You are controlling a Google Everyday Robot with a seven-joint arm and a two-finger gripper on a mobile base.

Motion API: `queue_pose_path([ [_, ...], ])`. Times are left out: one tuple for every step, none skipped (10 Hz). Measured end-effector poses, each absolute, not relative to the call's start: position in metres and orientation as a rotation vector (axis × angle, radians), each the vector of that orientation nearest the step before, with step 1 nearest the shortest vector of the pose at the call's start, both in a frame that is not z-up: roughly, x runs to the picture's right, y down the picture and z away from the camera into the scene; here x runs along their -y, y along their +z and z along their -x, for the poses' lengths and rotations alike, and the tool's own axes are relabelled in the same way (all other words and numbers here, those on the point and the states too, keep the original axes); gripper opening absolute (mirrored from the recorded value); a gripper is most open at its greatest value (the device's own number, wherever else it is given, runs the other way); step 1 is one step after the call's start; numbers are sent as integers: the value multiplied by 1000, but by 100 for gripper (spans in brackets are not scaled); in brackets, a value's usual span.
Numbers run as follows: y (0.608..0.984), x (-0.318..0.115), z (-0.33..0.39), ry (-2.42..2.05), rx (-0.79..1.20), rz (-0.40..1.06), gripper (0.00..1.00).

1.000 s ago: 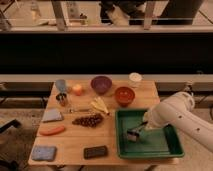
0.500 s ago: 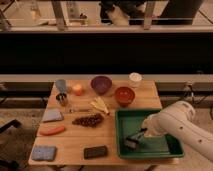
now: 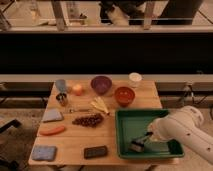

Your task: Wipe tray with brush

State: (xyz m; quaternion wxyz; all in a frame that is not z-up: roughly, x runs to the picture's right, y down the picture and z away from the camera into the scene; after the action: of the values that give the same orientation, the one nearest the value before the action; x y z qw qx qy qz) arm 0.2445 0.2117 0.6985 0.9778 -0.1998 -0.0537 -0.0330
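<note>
- Wooden bench point(image 3: 75, 141) takes up most of the lower half of the shot, with everything sitting on it.
- White robot arm point(image 3: 186, 131) comes in from the right and reaches down into the tray.
- Green tray point(image 3: 131, 123) sits at the bench's front right corner, right by the edge.
- Purple bowl point(image 3: 101, 84) and red bowl point(image 3: 124, 95) are at the back, the red one just behind the tray's back rim.
- Blue sponge point(image 3: 44, 152) is on the front left corner, and the flat black block point(image 3: 95, 151) is further right, just left of the tray.
- A dark pile that looks like grapes point(image 3: 88, 120) is mid-bench, with a banana point(image 3: 100, 105) just behind it.
- White cup point(image 3: 134, 78) is at the back edge, behind the red bowl.
- Brush point(image 3: 136, 146) is inside the tray near its front rim, with the bristle head down on the tray floor and the handle angled up and to the right.
- Claw point(image 3: 148, 136) is low over the tray floor, clamped on the brush handle.
</note>
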Motion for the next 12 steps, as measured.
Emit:
queue_pose_path([
  [698,-211,-252,-62,99,404,0],
  [697,-208,-265,-52,82,403,0],
  [696,-206,-275,-42,67,404,0],
  [696,-203,-283,-33,56,410,0],
  [697,-198,-292,-28,41,412,0],
  [697,-196,-304,-21,20,419,0],
  [697,-194,-312,-14,3,427,0],
  [698,-191,-320,-8,-13,437,0],
  [699,-192,-328,-6,-33,455,0],
  [700,-193,-334,-2,-49,467,0],
  [702,-198,-341,1,-68,489,0],
  [704,-202,-350,9,-85,504,0],
])
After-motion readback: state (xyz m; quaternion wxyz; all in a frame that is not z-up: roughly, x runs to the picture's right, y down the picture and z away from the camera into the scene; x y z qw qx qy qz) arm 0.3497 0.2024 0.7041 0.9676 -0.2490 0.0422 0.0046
